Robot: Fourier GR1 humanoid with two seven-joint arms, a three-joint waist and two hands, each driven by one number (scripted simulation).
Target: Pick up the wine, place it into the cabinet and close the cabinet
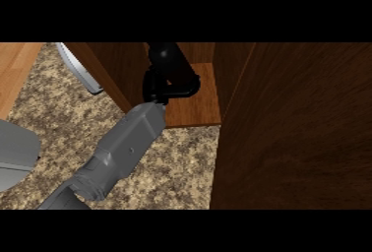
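Wine (169,56): dark bottle inside the cabinet (200,106), at the far end of the open compartment, over the left part of the orange-brown shelf floor. Its top runs up to the far limit of the view. Bottle and hand are both near-black, so the boundary between them is hard to read, and I can't tell whether the base touches the shelf.

Left hand (174,87): closed around the lower part of the wine. Black fingers curl round its right side and a loop of them shows just near of the bottle. The hand is inside the cabinet opening, above the shelf floor.

Grey forearm (134,138): comes in from the near left and runs diagonally far-right across the counter (181,162) to the cabinet's front edge, where the wrist meets the hand.

Cabinet details:
- Door (298,133): dark wood, swung open, fills the right side of the view from near to far.
- Left wall (116,74): brown panel just left of the hand, angled away to the far left.

Counter is speckled beige-brown stone, visible left of and under the forearm.

Other items:
- Pale grey curved rim (78,69), far left, beside the cabinet's left wall. Can't identify it.
- Light grey rounded shape (15,152) at the left edge, partly cut off. Can't identify it either.
- Light wood surface (15,64) in the far left corner.
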